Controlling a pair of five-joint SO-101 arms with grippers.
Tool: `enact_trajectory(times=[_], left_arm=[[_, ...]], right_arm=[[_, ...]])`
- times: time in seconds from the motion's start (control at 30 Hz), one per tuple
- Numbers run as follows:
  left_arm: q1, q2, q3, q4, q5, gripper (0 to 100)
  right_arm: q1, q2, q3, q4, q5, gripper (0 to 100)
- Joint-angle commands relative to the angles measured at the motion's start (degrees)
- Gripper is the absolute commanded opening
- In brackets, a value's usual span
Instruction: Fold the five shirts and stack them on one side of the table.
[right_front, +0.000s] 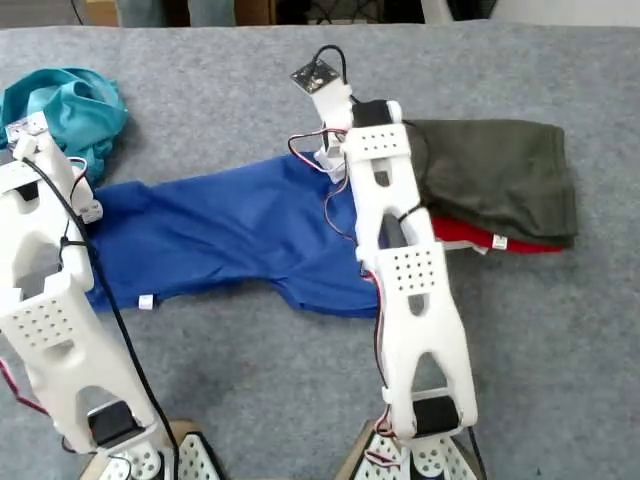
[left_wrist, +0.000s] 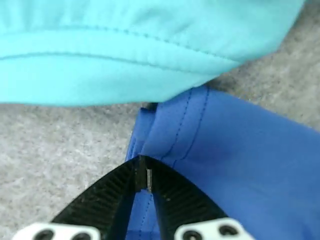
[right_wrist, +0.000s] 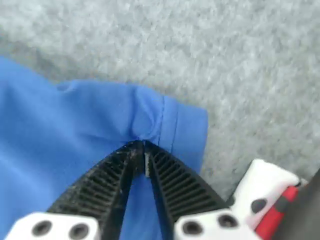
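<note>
A blue shirt (right_front: 230, 230) lies spread across the middle of the grey table. My left gripper (right_front: 88, 200) is shut on its left hem, and in the left wrist view the black fingertips (left_wrist: 144, 172) pinch a fold of blue cloth (left_wrist: 240, 150) just short of a crumpled teal shirt (left_wrist: 125, 50). My right gripper (right_front: 328, 160) is shut on the shirt's far edge, with its tips (right_wrist: 142, 150) closed over the stitched hem (right_wrist: 65, 120). The teal shirt (right_front: 65, 105) lies bunched at the far left corner.
At the right, a folded olive shirt (right_front: 500, 175) lies on top of a red shirt (right_front: 470, 235). Grey felt (right_front: 250, 400) covers the table, with bare room in front of the blue shirt and along the far side.
</note>
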Motion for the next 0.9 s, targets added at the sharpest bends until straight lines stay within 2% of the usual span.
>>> enact_trajectory(times=[0.0,0.1,0.3,0.4,0.67,0.77,0.87], left_arm=[[-4.00,1.05,-0.48,0.70,0.44,3],[-6.02,0.97,-0.48,0.62,0.35,3],[-7.87,0.88,-0.40,0.70,-1.67,3],[-7.16,0.26,-1.71,2.55,-1.67,3],[2.42,-13.80,-12.97,15.12,-1.67,3],[6.73,-17.14,-14.11,14.68,-1.67,3],[8.92,-15.30,-12.62,9.14,-1.58,3]], right_arm=[[2.37,5.14,-14.37,2.64,0.35,1.5],[3.34,6.99,-20.62,5.98,0.44,1.5],[5.36,4.53,-19.56,7.82,0.44,1.5],[4.13,1.63,-20.09,10.29,0.53,1.5],[-0.18,-11.30,-20.00,16.00,3.34,1.5],[-0.26,-13.67,-19.91,15.56,3.34,1.5],[-0.18,-13.41,-19.82,15.03,3.34,1.5]])
